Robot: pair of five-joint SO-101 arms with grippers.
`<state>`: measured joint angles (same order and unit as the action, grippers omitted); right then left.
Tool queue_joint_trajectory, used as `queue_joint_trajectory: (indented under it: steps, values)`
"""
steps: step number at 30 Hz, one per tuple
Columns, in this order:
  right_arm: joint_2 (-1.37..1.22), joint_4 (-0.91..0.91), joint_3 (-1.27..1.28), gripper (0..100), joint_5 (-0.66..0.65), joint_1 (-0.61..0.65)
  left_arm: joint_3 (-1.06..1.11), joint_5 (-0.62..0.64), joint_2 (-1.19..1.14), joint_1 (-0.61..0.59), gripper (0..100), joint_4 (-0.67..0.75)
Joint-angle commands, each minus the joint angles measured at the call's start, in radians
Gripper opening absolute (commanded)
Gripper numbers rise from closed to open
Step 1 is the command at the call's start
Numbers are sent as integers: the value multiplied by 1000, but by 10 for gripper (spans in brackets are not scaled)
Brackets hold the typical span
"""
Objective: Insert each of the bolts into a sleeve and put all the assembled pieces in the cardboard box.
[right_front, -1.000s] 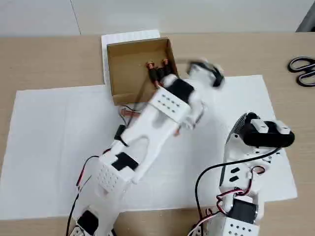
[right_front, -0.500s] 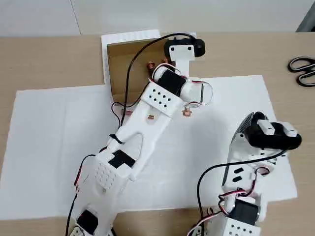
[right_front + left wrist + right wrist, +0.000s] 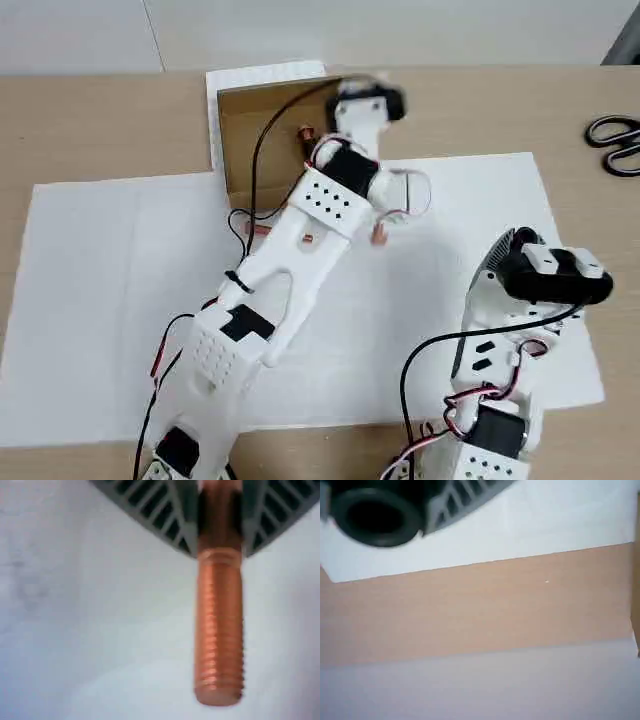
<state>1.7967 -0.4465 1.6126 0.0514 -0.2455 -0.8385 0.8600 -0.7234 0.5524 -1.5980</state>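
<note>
Fingers [image 3: 150, 505] of the left gripper [image 3: 220, 540], dark grey and ribbed, are closed tight on a copper-coloured threaded bolt [image 3: 220, 630]. They clamp its upper part, and the threaded shank sticks out free beyond the fingertips to a flat end. Behind the bolt lies a large white paper sheet [image 3: 110, 300].

In the right wrist view, the right gripper [image 3: 390, 517] has a black cylindrical sleeve [image 3: 375, 517] in its hold, pressed against a grey ribbed finger [image 3: 465, 497]. The open bore of the sleeve faces the camera. Beyond it are the edge of the white paper sheet and a band of the tan wooden table [image 3: 480, 610].

From the high view, the white left arm [image 3: 300, 240] stretches from the near edge of the table to the brown cardboard box [image 3: 232, 140]. Its wrist is over the box's right wall and the paper just beside it. A copper-ended piece [image 3: 303, 132] lies inside the box, partly hidden by the arm. The white right arm [image 3: 500, 330] stands folded over the right part of the paper, well apart from the box. Black-handled scissors [image 3: 615, 143] lie on the bare table at the far right.
</note>
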Motion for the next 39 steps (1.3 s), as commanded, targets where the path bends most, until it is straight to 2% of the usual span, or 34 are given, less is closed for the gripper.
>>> queue_joint_trajectory:
  steps: [1, 4, 6, 11, 17, 19, 21, 25, 33, 39]
  values:
    - [16, -1, -58, 4, -5, -4, -1, 224, 35, -5, 7, -84]
    - [16, -1, -60, 4, -6, -4, -7, 258, 44, -2, 7, -144]
    - [16, -1, -63, 4, -6, -4, 2, 365, 41, -5, 7, -149]
    - [16, -1, -63, 4, -8, -5, 12, 879, 38, 17, 7, -149]
    - [16, -1, -72, 4, -8, -8, 180, 1344, 17, 11, 7, -149]
    - [16, -1, -87, 4, -8, -8, 251, 1450, 3, 12, 7, -152]
    - [16, -1, -97, 4, -8, -8, 277, 1453, -14, 11, 7, -152]
    - [16, -1, -95, 4, -8, -5, 275, 1353, -11, 11, 48, -149]
    - [16, -1, -94, 4, -8, -2, 223, 1323, 11, 9, 359, -153]
    - [15, -2, -94, 4, -8, -4, 209, 1321, 172, 32, 381, -153]
